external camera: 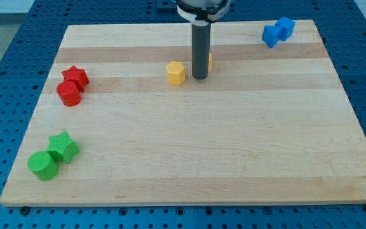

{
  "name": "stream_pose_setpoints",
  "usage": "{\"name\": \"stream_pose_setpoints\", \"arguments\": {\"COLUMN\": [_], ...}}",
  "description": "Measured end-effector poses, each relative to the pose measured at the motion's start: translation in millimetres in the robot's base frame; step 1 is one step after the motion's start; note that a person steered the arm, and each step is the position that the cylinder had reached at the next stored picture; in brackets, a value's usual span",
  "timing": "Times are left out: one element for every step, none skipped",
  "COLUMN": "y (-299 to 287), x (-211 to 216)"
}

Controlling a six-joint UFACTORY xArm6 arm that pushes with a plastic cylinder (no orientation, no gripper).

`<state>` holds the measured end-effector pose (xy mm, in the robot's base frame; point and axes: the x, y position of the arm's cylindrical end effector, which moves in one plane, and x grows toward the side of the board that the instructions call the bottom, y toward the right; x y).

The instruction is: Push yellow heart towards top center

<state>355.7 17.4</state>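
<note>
While standing upper centre, my tip (199,77) touches mostly hidden yellow heart (209,62), yellow hexagon (176,73) just left; no fingers, bare rod.

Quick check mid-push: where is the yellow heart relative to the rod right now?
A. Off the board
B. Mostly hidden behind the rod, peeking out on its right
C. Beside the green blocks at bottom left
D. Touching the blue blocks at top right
B: only a yellow sliver of the heart shows at the right edge of the rod, just above my tip.
</note>
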Motion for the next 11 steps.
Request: {"name": "stream_pose_setpoints", "arguments": {"y": [-0.7,-0.7,-0.7,0.5,12.4,16.9,11.9,10.1,9.9,7.9,6.6], "x": [-20.5,-35.7,-43.8,-36.0,-31.9,-42.9,-63.3,-78.9,-93.9,-96.3,-64.9]}}
